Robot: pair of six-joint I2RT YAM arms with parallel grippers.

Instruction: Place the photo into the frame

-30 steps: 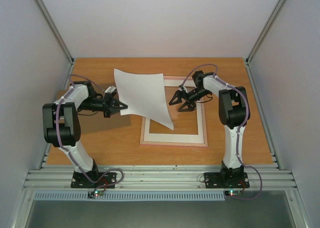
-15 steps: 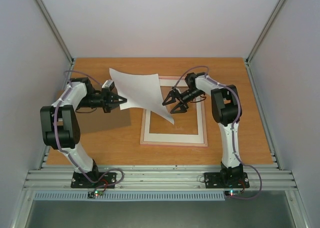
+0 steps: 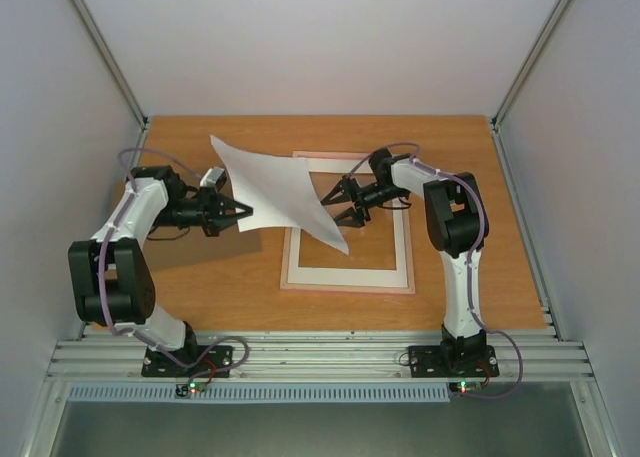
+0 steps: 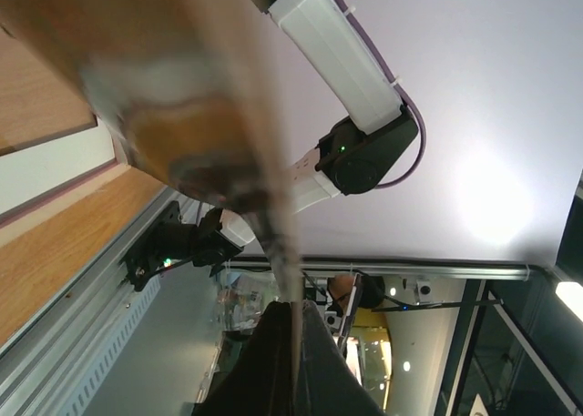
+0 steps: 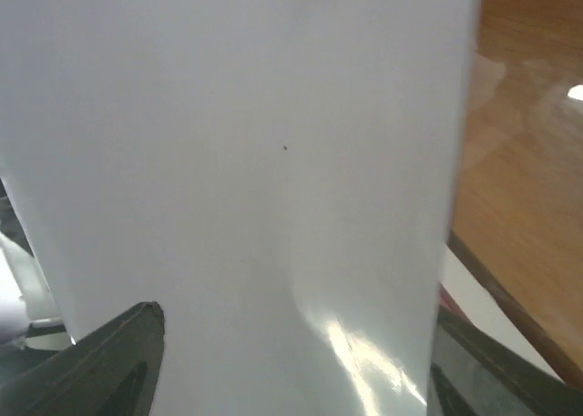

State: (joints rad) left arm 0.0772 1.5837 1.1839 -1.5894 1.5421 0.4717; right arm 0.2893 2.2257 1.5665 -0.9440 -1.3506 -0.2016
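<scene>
On your tabletop [image 3: 200, 277] the frame [image 3: 347, 289] lay flat. The photo [image 3: 270, 182] hung curved above its left side, white back up. Your left claw [image 3: 245, 215] clamped the print's left edge, and your right claw [image 3: 338, 205] stood open astride the right edge.

From above, the photo [image 3: 275, 192] shows only its white back. Its printed face is hidden, and it covers part of the frame's [image 3: 405, 257] rim just ahead of the right claw [image 3: 338, 205]. Whether that claw's spread fingers touch the sheet cannot be told. At the right wrist the sheet blocks nearly everything ahead, and the fingers [image 5: 109, 361] are cut off below. Ahead of the pinching left claw [image 4: 293, 318] the sheet is a blur.
</scene>
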